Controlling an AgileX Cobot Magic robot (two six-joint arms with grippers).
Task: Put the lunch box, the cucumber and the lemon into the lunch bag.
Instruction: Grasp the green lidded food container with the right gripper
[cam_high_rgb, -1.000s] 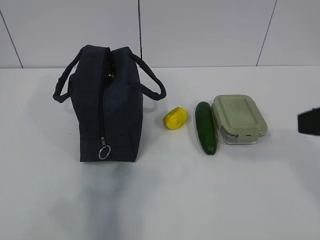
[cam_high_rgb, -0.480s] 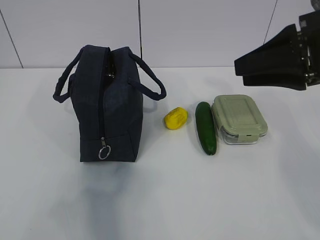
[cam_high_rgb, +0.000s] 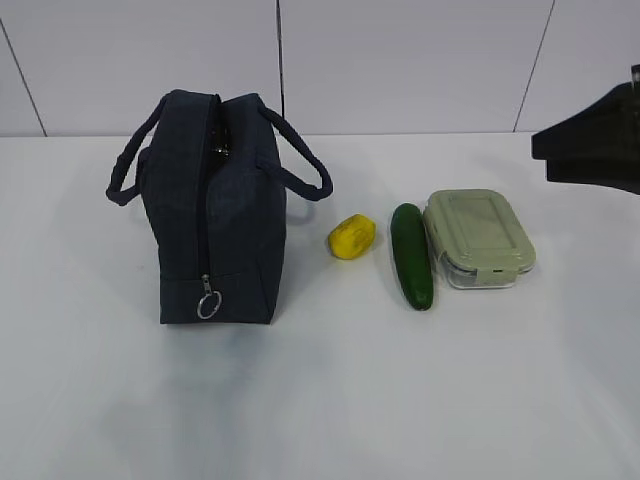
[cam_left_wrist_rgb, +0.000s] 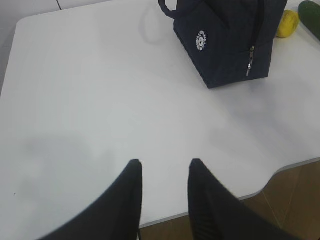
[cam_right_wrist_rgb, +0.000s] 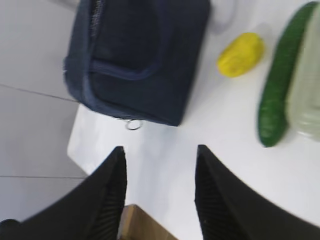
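1. Bag (cam_high_rgb: 213, 205) is standing upright on the white table (cam_high_rgb: 330, 400), left of centre; soft navy fabric, ring pull hanging low.
2. Lemon (cam_high_rgb: 352, 237), cucumber (cam_high_rgb: 411, 256) and box (cam_high_rgb: 479, 238) are lying in a row right of it, cucumber just beside box.
3. Left gripper (cam_left_wrist_rgb: 164, 172) is hovering near the table's front edge, fingers apart.
4. Right gripper (cam_right_wrist_rgb: 160, 162) is hanging spread over the table's edge.

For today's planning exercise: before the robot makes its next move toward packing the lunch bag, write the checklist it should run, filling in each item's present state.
1. Lunch bag upright: ok.
2. Bag zipper open: cannot tell; the ring pull sits at the bottom end.
3. Lemon, cucumber and lunch box free on the table: ok.
4. Lunch box lid on: ok.
5. Left gripper open and empty: ok.
6. Right gripper open and empty: ok.
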